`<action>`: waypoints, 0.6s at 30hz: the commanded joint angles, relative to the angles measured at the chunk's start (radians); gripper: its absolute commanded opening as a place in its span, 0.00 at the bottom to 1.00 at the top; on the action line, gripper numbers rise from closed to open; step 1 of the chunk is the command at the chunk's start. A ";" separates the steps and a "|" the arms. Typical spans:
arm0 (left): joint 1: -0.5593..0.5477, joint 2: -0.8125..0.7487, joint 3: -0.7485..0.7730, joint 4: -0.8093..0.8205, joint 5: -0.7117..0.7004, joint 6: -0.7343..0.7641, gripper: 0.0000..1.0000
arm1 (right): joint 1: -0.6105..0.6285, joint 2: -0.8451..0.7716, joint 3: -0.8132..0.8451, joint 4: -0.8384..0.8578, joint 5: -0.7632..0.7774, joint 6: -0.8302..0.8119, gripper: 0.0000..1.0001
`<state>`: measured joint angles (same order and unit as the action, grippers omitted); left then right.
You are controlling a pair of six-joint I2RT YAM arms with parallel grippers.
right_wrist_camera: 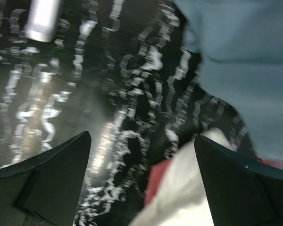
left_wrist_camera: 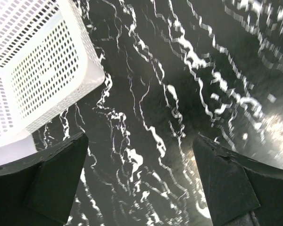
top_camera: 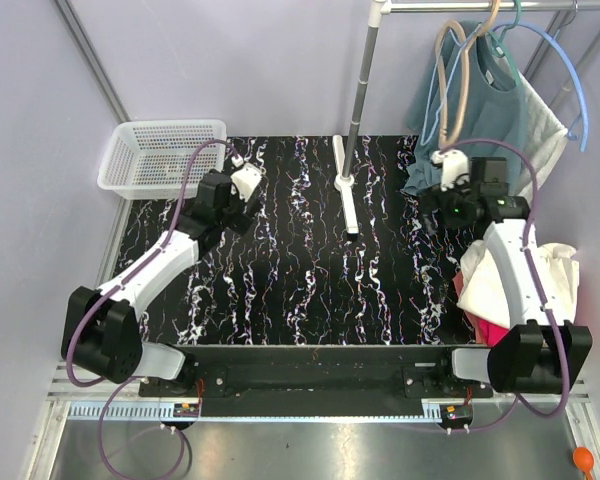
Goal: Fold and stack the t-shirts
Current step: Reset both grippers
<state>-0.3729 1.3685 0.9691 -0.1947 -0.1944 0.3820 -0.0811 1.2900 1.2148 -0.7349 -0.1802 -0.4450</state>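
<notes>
My right tool (right_wrist_camera: 141,137) stands wide open and empty, just beyond the heaped cream t-shirt (top_camera: 555,272). The shirt lies over a pink one (top_camera: 488,328) at the right edge of the surface (top_camera: 300,280), back toward that arm's base. My left tool (left_wrist_camera: 141,179), also open and empty, hovers well apart by the mesh basket (left_wrist_camera: 33,70), so the right arm is nearer.

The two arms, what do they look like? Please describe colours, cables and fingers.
Both the left arm and the right arm have white link shells, black joints and black bases. A purple cable loops along each. The left gripper and right gripper have matte black, wedge-shaped fingers. A small green light glows near the right wrist.
</notes>
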 commanded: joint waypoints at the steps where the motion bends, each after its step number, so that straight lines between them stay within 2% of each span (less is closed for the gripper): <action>1: 0.002 -0.019 0.075 0.015 -0.016 -0.149 0.99 | 0.131 0.018 0.041 0.043 -0.084 0.118 1.00; 6: 0.005 0.003 0.083 0.011 0.009 -0.199 0.99 | 0.239 0.104 0.094 0.048 -0.053 0.166 1.00; 13: 0.008 0.038 0.071 0.008 0.062 -0.236 0.99 | 0.446 0.183 0.071 0.121 0.056 0.186 1.00; 18: 0.008 0.027 0.048 0.044 0.053 -0.238 0.99 | 0.527 0.268 0.091 0.156 0.126 0.195 1.00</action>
<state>-0.3710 1.4090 1.0130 -0.2092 -0.1623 0.1711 0.4034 1.5085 1.2667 -0.6434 -0.1398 -0.2752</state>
